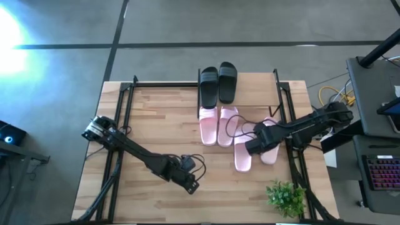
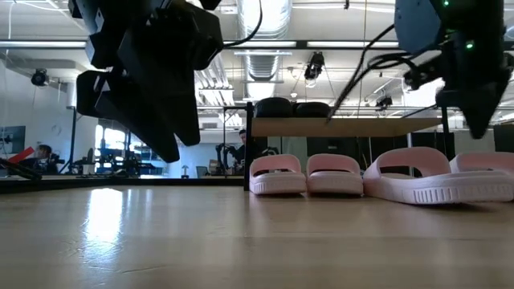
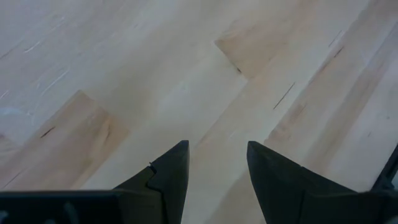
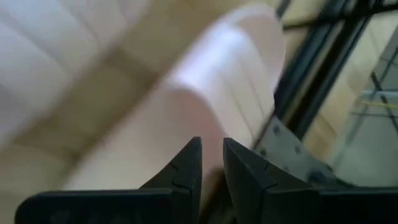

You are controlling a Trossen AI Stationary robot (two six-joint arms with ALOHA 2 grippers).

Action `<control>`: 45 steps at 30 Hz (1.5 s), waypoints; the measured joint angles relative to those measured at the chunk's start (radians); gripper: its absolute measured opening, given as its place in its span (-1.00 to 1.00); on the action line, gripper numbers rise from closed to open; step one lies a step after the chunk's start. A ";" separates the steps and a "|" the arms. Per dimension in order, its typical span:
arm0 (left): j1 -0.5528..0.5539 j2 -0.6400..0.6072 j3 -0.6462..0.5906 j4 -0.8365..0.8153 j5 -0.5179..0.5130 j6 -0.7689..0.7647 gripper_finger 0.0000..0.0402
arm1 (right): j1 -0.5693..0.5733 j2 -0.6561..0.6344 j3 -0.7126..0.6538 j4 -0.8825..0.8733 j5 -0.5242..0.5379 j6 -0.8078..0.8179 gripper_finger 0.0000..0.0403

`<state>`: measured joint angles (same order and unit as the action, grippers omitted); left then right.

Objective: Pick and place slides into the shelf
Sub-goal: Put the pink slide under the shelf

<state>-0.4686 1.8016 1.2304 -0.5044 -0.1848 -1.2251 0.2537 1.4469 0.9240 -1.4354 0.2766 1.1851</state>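
The shelf [image 1: 206, 78] stands at the table's far middle. Two black slides [image 1: 217, 84] lie on its wooden tier [image 2: 345, 126]. Two pale pink slides [image 1: 217, 125] lie side by side on the table beneath the tier's front [image 2: 305, 174]. Two more pink slides [image 1: 244, 149] [image 1: 269, 139] lie on the table to their right. My right gripper [image 1: 255, 147] hovers above these two, over a pink slide [image 4: 230, 81], its fingers nearly together and empty. My left gripper [image 1: 191, 182] is open and empty above bare table near the front [image 3: 217, 149].
A small green plant [image 1: 286, 197] stands at the table's near right corner. Black frame bars [image 1: 125, 112] run along the table's left and right sides. Bare wood [image 1: 156, 125] lies left of the slides. A desk with a keyboard [image 1: 381, 169] stands off the table's right.
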 joint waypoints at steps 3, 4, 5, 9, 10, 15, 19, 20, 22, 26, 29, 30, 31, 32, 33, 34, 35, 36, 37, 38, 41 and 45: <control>0.005 -0.002 0.000 0.000 0.000 0.000 -0.26 | -0.005 0.004 -0.010 -0.028 -0.055 -0.072 -0.71; 0.007 -0.002 0.000 0.000 -0.002 0.001 -0.26 | -0.011 0.007 -0.015 -0.026 -0.060 -0.107 -0.71; 0.010 -0.003 0.000 0.000 -0.003 0.001 -0.26 | -0.018 0.010 -0.021 -0.025 -0.065 -0.147 -0.71; 0.020 -0.003 0.000 0.000 -0.004 0.001 -0.26 | -0.072 0.025 -0.062 -0.025 -0.056 -0.324 -0.71; 0.023 -0.003 0.000 0.000 -0.004 0.001 -0.26 | -0.089 0.029 -0.077 -0.028 -0.046 -0.360 -0.71; 0.023 -0.003 0.000 0.000 -0.004 0.000 -0.26 | -0.173 0.045 -0.143 -0.038 0.011 -0.454 -0.71; 0.023 -0.003 0.000 0.006 -0.004 -0.001 -0.26 | -0.233 0.049 -0.145 -0.016 0.039 -0.549 -0.71; 0.023 -0.003 0.000 0.007 -0.003 -0.001 -0.26 | -0.244 0.049 -0.145 -0.002 0.035 -0.576 -0.71; 0.023 -0.003 0.000 0.007 -0.003 -0.001 -0.26 | -0.259 0.049 -0.145 0.024 0.017 -0.604 -0.71; 0.023 -0.003 0.000 0.007 -0.003 -0.003 -0.26 | -0.266 0.048 -0.145 0.087 -0.024 -0.684 -0.71; 0.023 -0.003 0.000 0.007 -0.003 -0.003 -0.26 | -0.266 0.048 -0.145 0.179 -0.029 -0.761 -0.71; 0.024 -0.003 0.000 0.007 -0.003 -0.003 -0.26 | -0.266 0.048 -0.145 0.213 -0.029 -0.784 -0.71; 0.024 -0.003 0.000 0.007 -0.003 -0.003 -0.26 | -0.266 0.048 -0.145 0.242 -0.029 -0.801 -0.71; 0.024 -0.003 0.000 0.007 -0.003 -0.006 -0.26 | -0.266 0.048 -0.145 0.269 -0.029 -0.812 -0.71; 0.024 -0.003 0.000 0.007 -0.003 -0.013 -0.26 | -0.266 0.048 -0.145 0.292 -0.026 -0.819 -0.71; 0.024 -0.003 0.000 0.007 -0.003 -0.023 -0.26 | -0.266 0.048 -0.145 0.310 -0.019 -0.820 -0.71; 0.024 -0.003 0.000 0.006 -0.003 -0.026 -0.26 | -0.265 0.048 -0.145 0.317 -0.006 -0.821 -0.71; 0.024 -0.003 0.000 0.006 -0.003 -0.026 -0.26 | -0.265 0.048 -0.144 0.314 0.012 -0.816 -0.71; 0.024 -0.003 0.000 0.006 -0.003 -0.026 -0.26 | -0.265 0.048 -0.143 0.308 0.037 -0.805 -0.71; 0.024 -0.003 0.000 0.006 -0.003 -0.027 -0.26 | -0.264 0.048 -0.141 0.299 0.069 -0.793 -0.71; 0.024 -0.003 0.000 0.003 -0.003 -0.026 -0.26 | -0.266 0.047 -0.134 0.237 0.141 -0.779 -0.71; 0.026 -0.003 0.000 0.001 -0.003 -0.026 -0.26 | -0.265 0.041 -0.108 0.171 0.147 -0.746 -0.71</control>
<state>-0.4429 1.7985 1.2304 -0.5035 -0.1877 -1.2511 -0.0116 1.4877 0.8156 -1.2648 0.4233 0.4388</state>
